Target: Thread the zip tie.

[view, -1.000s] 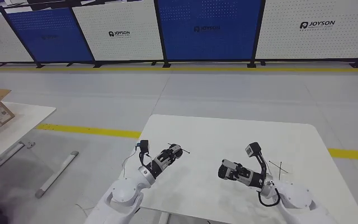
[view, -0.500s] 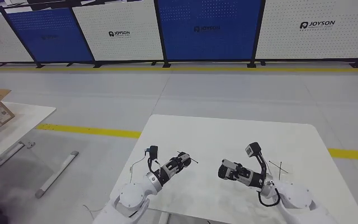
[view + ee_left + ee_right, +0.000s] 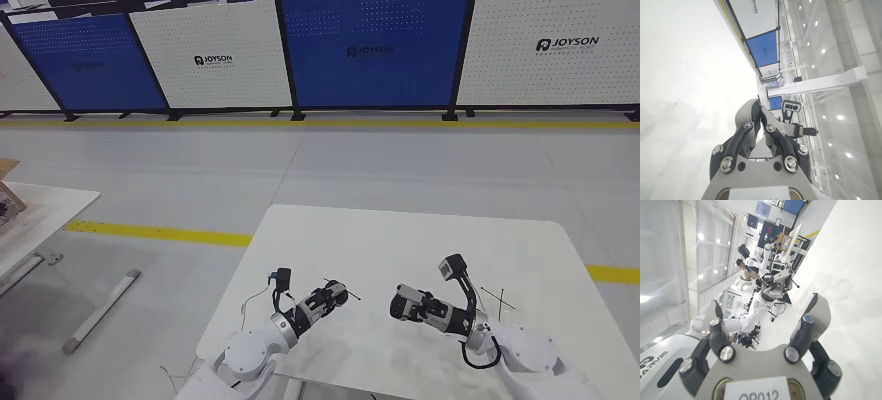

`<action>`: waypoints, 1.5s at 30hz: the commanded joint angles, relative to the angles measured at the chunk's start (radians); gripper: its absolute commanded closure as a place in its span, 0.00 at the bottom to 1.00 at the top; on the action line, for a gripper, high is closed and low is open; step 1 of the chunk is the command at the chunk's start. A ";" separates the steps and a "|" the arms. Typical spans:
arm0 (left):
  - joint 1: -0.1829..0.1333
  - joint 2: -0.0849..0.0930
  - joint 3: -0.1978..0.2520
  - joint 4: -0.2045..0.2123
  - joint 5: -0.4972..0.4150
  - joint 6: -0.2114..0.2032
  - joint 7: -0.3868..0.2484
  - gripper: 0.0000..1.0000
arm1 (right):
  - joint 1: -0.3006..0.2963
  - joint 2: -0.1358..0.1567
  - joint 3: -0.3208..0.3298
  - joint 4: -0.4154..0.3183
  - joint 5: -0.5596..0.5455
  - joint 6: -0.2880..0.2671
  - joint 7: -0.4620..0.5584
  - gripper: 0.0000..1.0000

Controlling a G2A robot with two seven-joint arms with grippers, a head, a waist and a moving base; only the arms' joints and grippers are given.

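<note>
Over the near part of the white table (image 3: 400, 235), the left gripper (image 3: 338, 292) pinches a thin black zip tie (image 3: 352, 297), its pads pressed flat together on the strap in the left wrist view (image 3: 759, 106). The tie is off the table top, above its near-left area. The grip seems to fall partway along the strap, probably so that a free length stands clear for threading or for the other arm to take.

The right gripper (image 3: 397, 305) hangs above the table's near middle with its fingers spread wide and nothing between them. It is turned across the table towards the tie, apparently ready to receive it.

The tie's long axis runs crosswise to the fingers that hold it and roughly level with the table top. In the right wrist view one end (image 3: 796, 284) juts out past the fingers. Which end is the head is too small to tell.

A few loose ties (image 3: 497, 298) lie crossed on the table's near-right area.
</note>
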 commanded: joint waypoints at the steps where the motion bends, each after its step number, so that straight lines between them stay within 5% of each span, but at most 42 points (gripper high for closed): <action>1: 0.000 0.000 0.000 0.000 0.000 0.000 0.000 1.00 | 0.000 0.000 0.000 0.000 0.000 0.000 0.000 0.00; 13: 0.000 0.000 0.000 0.000 0.000 0.000 0.000 1.00 | 0.006 0.005 0.025 0.001 -0.021 0.025 -0.006 0.00; 17: 0.000 0.000 0.000 0.000 0.000 0.000 0.000 1.00 | 0.029 0.019 0.093 0.051 0.070 0.042 0.141 0.00; 25: 0.000 0.000 0.000 0.000 0.000 0.000 0.000 1.00 | 0.116 0.044 0.120 0.091 -0.060 0.169 0.403 0.00; 37: 0.000 0.000 0.000 0.000 0.000 0.000 0.000 1.00 | 0.118 0.044 0.123 0.097 -0.059 0.171 0.391 0.00; 39: 0.000 0.000 0.000 0.000 0.000 0.000 0.000 1.00 | 0.119 0.048 0.121 0.073 -0.148 0.168 0.356 0.00; 42: 0.000 0.000 0.000 0.000 0.000 0.000 0.000 1.00 | 0.121 0.058 0.144 0.067 -0.130 0.141 0.451 0.00; 45: 0.000 0.000 0.000 0.000 0.000 0.000 0.000 1.00 | 0.156 0.073 0.163 0.067 -0.239 0.128 0.528 0.00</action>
